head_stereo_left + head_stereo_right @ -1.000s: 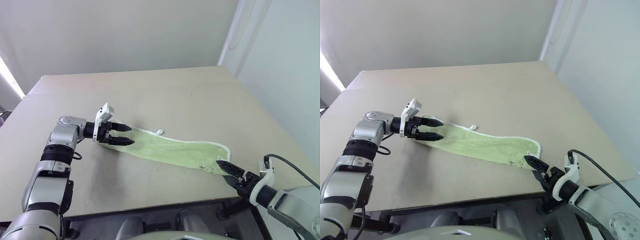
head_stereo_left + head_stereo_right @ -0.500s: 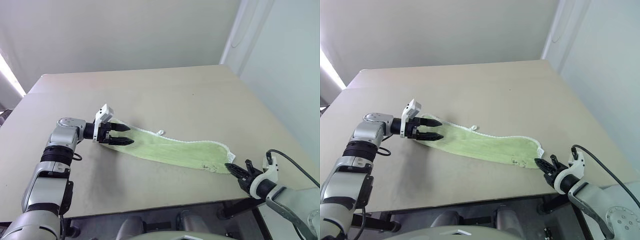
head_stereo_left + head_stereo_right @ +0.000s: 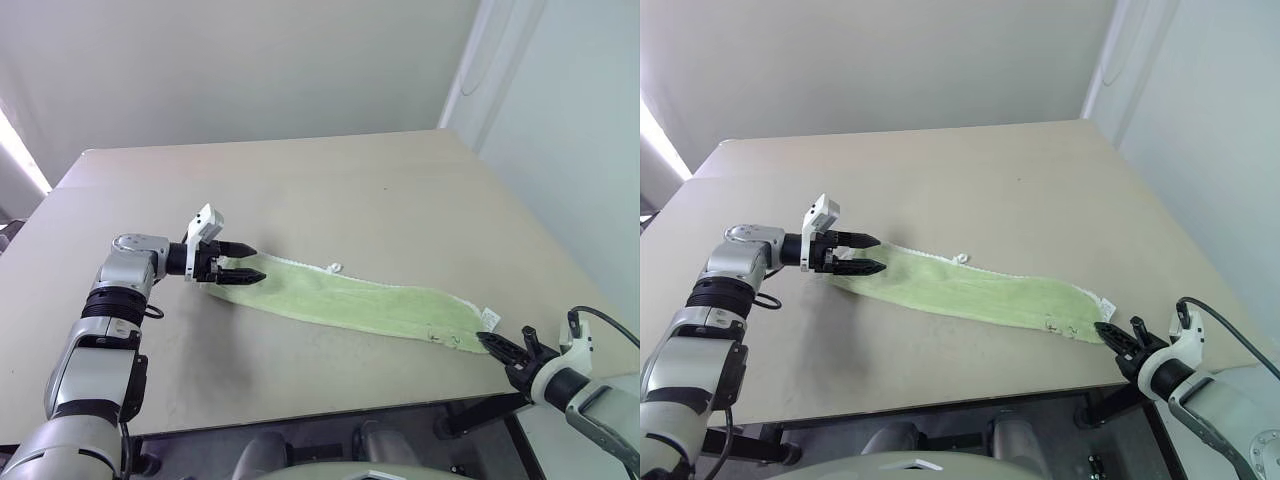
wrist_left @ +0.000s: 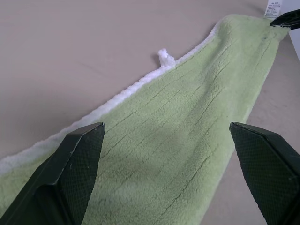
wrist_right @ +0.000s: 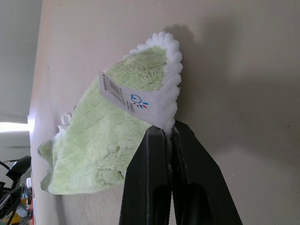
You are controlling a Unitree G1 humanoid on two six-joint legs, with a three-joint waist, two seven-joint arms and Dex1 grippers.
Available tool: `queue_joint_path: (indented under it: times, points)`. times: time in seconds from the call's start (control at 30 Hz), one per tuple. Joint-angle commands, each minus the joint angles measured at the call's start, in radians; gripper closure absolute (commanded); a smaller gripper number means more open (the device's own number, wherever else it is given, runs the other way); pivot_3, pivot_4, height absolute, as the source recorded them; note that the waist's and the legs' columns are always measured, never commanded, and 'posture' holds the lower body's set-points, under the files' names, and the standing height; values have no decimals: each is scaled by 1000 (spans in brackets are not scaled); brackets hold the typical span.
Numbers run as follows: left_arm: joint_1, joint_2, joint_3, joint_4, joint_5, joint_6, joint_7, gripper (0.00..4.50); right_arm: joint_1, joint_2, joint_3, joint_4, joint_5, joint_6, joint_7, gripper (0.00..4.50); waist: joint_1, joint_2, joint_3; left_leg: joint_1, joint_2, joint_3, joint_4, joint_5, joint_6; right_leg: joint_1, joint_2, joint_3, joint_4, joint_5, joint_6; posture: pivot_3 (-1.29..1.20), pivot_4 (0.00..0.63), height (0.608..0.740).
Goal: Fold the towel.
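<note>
The pale green towel (image 3: 350, 303) lies on the table (image 3: 350, 190) as a long, narrow strip running from left to front right. Its white edging carries a small loop (image 4: 165, 56). My left gripper (image 3: 256, 263) is open, its two black fingers (image 4: 70, 173) spread over the strip's left end. At the table's front right corner, my right gripper (image 5: 168, 132) is shut on the towel's white-edged corner, just under a white label tag (image 5: 133, 101). Small black marks (image 3: 1060, 325) sit near that end.
The beige tabletop is bare apart from the towel. Its front edge (image 3: 330, 405) runs just below the cloth, and the right gripper (image 3: 497, 346) hangs at the front right corner. A pale wall (image 3: 560, 120) stands close on the right.
The right gripper has shut on the towel's right corner and drawn it right, towards the table's corner, stretching the cloth longer. The left gripper has stayed open over the left end.
</note>
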Motion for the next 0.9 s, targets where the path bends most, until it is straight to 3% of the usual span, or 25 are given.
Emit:
queue_joint_path:
  times: [0.03, 0.17, 0.33, 0.57, 0.9]
  points:
    - [-42, 7, 20, 12, 2, -21, 23, 0, 92, -123, -132, -1, 21, 110, 90, 4440, 7, 4, 0, 0, -1, 0, 0, 0, 0, 0, -1, 0, 0, 0, 0, 0, 0, 740]
    - [-49, 4, 26, 26, -1, -26, 38, 0, 26, -215, -195, -41, 21, 126, 149, 4440, -1, 0, 1, 0, -2, 0, 0, -1, 1, 0, -1, 1, -1, 0, 1, 0, 0, 740]
    - [-52, 3, 26, 32, -1, -30, 41, 0, -14, -231, -209, -71, 21, 140, 172, 4440, 1, -1, 1, 1, 0, 0, 1, -1, 1, 1, 2, 0, -1, 0, 1, 0, 0, 740]
    - [-52, -1, 28, 33, -2, -27, 55, 0, -212, -302, -71, -186, 21, 130, 200, 4440, -1, 1, 2, 0, 0, 1, 0, -1, 2, 0, 1, 1, -1, 0, 1, 0, 0, 740]
    - [-52, -6, 26, 29, -4, -25, 62, 0, -294, -324, 12, -205, 21, 116, 218, 4440, 2, 0, 2, 0, -1, 1, 1, -1, 2, -2, 0, 1, -2, 0, 1, 0, 0, 740]
